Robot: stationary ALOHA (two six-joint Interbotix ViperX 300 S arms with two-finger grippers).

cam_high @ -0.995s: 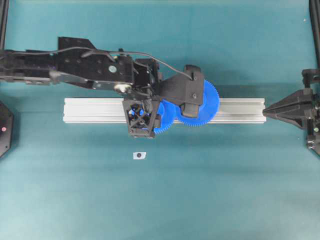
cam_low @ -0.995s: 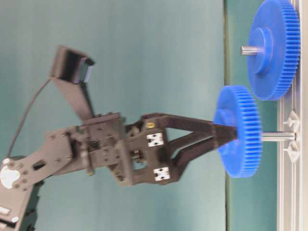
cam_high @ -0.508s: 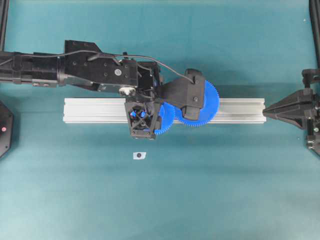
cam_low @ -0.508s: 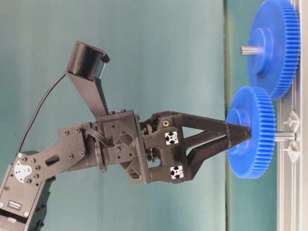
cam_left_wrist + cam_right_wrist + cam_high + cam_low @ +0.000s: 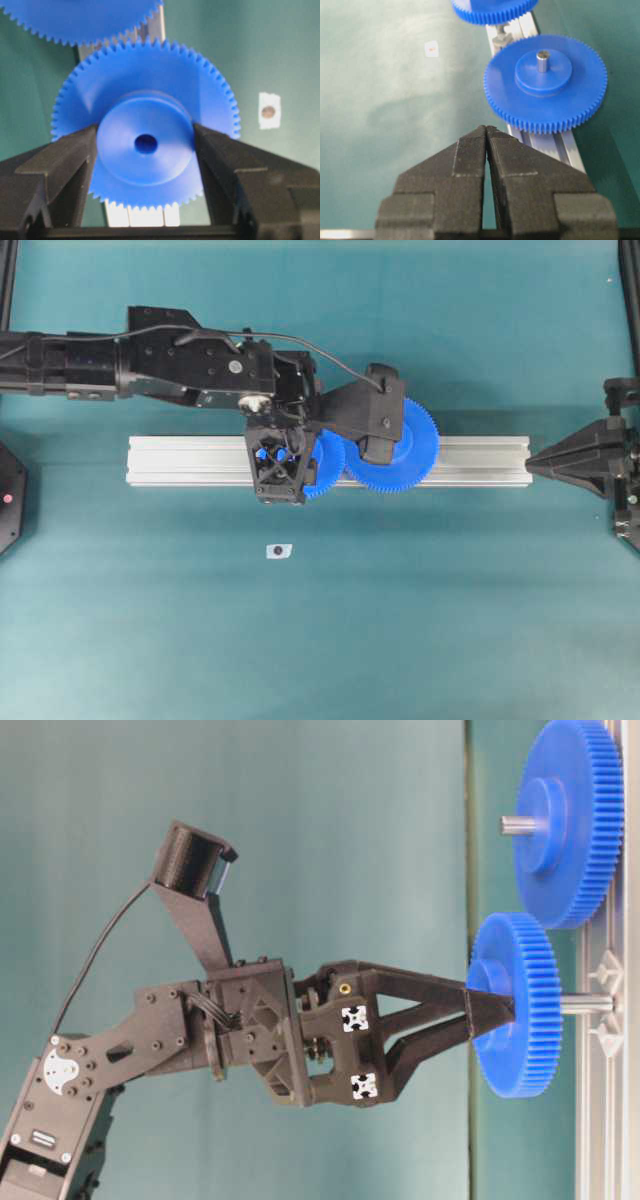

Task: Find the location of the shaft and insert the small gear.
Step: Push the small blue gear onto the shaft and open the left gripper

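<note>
Your left gripper (image 5: 490, 1017) has its fingers clamped on the hub of the small gear (image 5: 515, 1005), holding it above the aluminium rail (image 5: 190, 460) just beside the large gear (image 5: 568, 820). The shaft (image 5: 585, 1004) shows between the gear and the rail. Your right gripper (image 5: 486, 131) rests at the rail's far end, fingers together.

No readable text — no labels, numbers.
</note>
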